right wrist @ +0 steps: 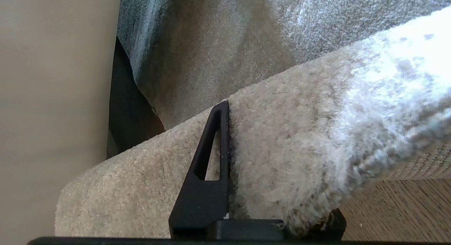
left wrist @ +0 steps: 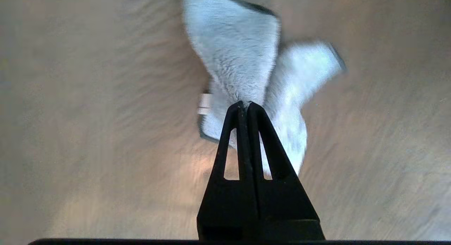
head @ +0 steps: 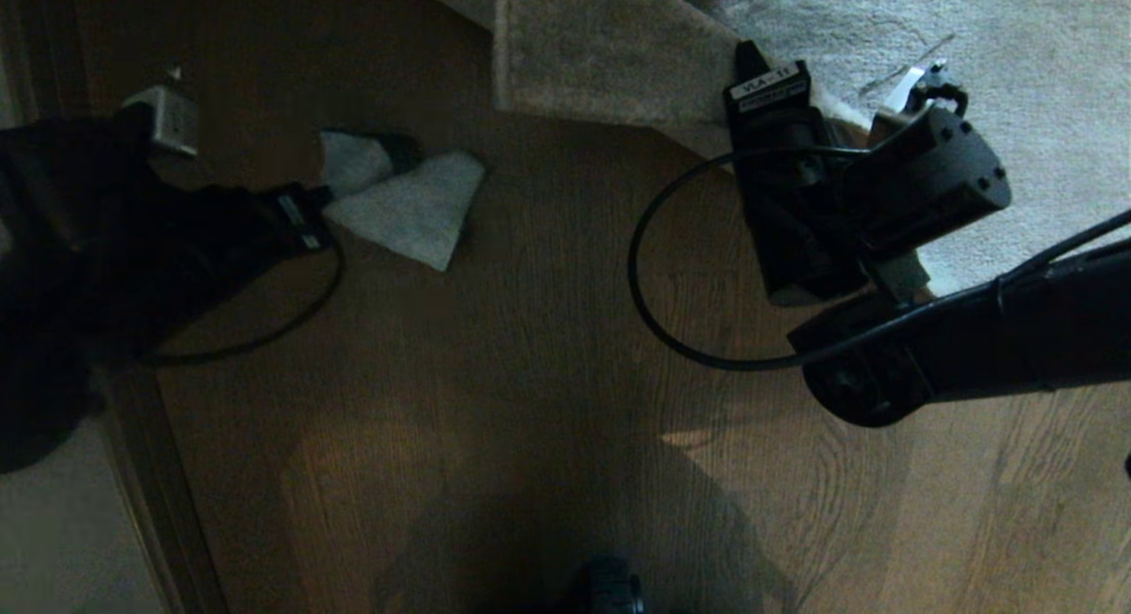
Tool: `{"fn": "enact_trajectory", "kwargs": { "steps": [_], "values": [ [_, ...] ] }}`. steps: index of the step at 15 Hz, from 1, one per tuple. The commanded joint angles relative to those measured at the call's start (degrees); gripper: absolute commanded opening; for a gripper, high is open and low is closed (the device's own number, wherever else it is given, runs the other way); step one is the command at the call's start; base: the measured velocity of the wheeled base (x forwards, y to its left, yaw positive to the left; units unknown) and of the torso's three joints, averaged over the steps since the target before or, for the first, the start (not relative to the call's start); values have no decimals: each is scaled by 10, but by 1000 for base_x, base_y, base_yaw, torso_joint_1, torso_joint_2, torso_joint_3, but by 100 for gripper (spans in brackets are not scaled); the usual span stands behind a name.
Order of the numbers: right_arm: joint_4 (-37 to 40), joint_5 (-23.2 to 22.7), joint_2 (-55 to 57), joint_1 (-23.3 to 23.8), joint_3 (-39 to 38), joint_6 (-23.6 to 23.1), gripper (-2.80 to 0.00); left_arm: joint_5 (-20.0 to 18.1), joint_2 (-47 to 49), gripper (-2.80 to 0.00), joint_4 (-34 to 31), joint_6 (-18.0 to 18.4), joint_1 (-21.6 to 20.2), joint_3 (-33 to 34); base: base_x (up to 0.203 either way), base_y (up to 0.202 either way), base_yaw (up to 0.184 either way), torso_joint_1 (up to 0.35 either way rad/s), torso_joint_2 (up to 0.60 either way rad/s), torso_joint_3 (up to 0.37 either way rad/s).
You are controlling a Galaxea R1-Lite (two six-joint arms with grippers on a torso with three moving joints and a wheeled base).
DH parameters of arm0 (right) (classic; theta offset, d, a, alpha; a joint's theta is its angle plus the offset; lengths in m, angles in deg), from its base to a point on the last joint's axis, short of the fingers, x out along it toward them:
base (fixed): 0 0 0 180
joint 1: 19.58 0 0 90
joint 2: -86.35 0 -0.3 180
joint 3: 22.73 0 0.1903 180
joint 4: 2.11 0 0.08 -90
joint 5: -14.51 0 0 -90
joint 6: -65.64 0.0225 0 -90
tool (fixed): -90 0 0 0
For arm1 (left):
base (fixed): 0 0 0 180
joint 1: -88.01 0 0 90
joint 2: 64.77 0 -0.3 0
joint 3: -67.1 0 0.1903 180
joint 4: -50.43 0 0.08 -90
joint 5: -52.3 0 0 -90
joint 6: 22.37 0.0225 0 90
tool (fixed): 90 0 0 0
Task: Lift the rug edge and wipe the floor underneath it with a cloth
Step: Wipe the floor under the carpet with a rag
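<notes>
White tag on the right gripper's (head: 751,62) housing reads "VLA-11", with a smaller line beneath too fine to read. That gripper is clamped on the rug edge (right wrist: 282,149): one black finger (right wrist: 211,157) lies against the pile, the other is buried under the fold, and the plush border hangs raised over the floor (head: 548,349). In the head view it sits at about one o'clock, on the rug's corner.

Over at ten o'clock, the left gripper (left wrist: 245,104) has its fingers pressed tight together, pinching the cloth (left wrist: 239,54) right at their tips. The pale terry rag fans out beyond the tips in two lobes, with a small white tag on its hem; in the head view it spreads on the brown planks just beside that gripper, close to the rug. A black cable (head: 645,278) loops near the right arm.
</notes>
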Motion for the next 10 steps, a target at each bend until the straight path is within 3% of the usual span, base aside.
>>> {"fn": "enact_trajectory", "kwargs": {
  "steps": [1,10],
  "values": [
    [-28,1,2,0,1,2,-280,0,-38,-280,3,-1,-14,41,0,0,0,0,0,0],
    [-28,1,3,0,2,4,-280,1,-176,-280,2,-1,-27,219,0,0,0,0,0,0]
  ]
}}
